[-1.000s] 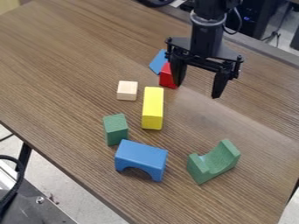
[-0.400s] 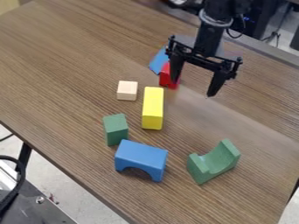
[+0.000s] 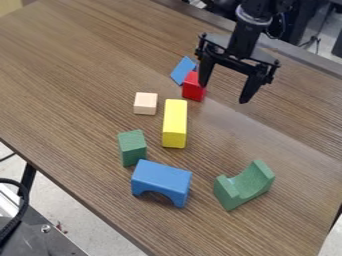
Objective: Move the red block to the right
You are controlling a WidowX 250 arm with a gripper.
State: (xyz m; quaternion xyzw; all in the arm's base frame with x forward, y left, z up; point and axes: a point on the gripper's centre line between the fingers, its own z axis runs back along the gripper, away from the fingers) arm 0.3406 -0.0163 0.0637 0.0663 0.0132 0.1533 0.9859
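The black gripper (image 3: 223, 95) hangs open over the upper right of the table, its fingers spread wide with nothing between them. Close beside its left finger is the red block (image 3: 193, 87), which sits on the table; whether the two touch, I cannot tell. The finger overlaps the upper right edge of the block in the view.
A blue piece (image 3: 183, 70) lies just behind the red block. A yellow block (image 3: 174, 123) and a cream cube (image 3: 145, 103) are nearer. Further forward stand a green block (image 3: 132, 148), a blue arch (image 3: 161, 183) and a green curved block (image 3: 244, 185).
The gripper has shifted slightly toward the table's back edge, and its arm tilts more to the right. More of the red block shows, and the blocks stay where they were.
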